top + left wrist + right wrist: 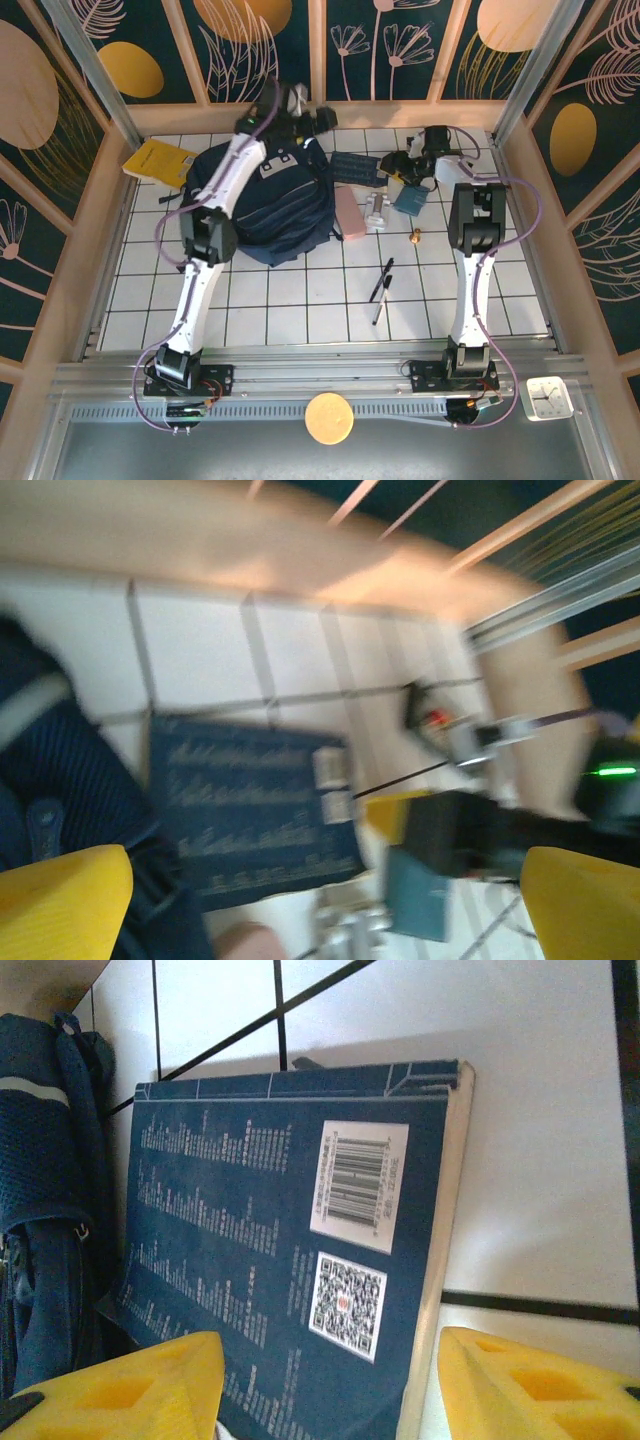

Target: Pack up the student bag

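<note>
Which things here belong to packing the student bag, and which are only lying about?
Likely for the job: student bag, dark blue book, yellow book, teal booklet, pink case, pens.
Likely just lying about: white clock, round orange disc.

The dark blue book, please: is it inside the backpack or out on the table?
Out: the dark blue book lies closed, barcode side up, on the tiled table beside the student bag, not inside it.
</note>
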`<state>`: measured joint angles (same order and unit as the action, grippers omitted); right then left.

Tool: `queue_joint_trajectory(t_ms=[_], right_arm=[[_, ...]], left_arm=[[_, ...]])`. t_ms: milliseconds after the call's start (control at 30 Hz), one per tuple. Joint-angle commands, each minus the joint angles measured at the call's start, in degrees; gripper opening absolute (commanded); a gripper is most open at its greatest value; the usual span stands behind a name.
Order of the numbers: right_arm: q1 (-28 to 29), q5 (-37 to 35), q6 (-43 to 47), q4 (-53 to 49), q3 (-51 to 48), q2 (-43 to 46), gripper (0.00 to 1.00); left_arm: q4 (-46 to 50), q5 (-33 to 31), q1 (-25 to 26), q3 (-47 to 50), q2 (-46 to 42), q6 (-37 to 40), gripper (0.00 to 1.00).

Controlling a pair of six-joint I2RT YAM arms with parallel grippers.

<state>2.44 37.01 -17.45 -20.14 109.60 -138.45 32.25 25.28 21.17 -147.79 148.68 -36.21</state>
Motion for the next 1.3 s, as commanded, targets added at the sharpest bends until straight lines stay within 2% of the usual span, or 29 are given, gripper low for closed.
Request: queue_joint_trajectory(t_ms=[0, 233, 433, 600, 733, 800, 900, 1033, 1133, 1267], right_arm=[[0.84, 1.44, 0.32, -2.79, 5.03, -3.86, 0.59], [1.59, 3.21, 1.00, -5.72, 12.05, -9.67, 0.56], [3.09, 12.59, 1.08, 1.15, 11.35, -9.17, 0.45], [4.71, 19.83, 0.93, 7.18, 6.76, -6.31, 0.39], [5.12, 27.10, -5.14, 20.16, -2.57, -2.41, 0.32], [5.21, 28.20, -7.20, 22.57, -4.39, -1.91, 0.33], [5.28, 24.14, -5.16, 15.70, -1.40, -3.82, 0.38], [5.38, 18.18, -0.91, -0.25, 8.74, -9.50, 0.45], [5.36, 16.60, -0.72, -5.24, 12.10, -11.67, 0.50], [5.40, 15.73, 0.60, -10.40, 14.86, -13.30, 0.51]], left_arm=[[-4.80, 2.63, -0.07, 3.85, 3.42, -4.77, 0.99], [-3.70, 2.79, 0.30, 2.93, 11.54, -3.85, 0.98], [-3.22, 4.05, 1.24, 6.62, 14.03, -1.41, 0.97], [-2.75, 4.95, 1.05, 6.77, 14.53, -0.20, 0.95], [-0.73, 4.87, 0.77, 7.32, 14.47, 2.50, 0.95], [-0.26, 4.76, 0.55, 8.06, 13.96, 3.43, 0.95], [-0.18, 4.50, 0.15, 9.58, 12.75, 4.54, 0.95], [0.55, 3.84, -0.55, 10.93, 11.30, 5.98, 0.95], [1.35, 3.36, -0.82, 11.58, 10.37, 7.00, 0.95], [1.36, 2.71, -0.94, 12.21, 9.29, 7.38, 0.95]])
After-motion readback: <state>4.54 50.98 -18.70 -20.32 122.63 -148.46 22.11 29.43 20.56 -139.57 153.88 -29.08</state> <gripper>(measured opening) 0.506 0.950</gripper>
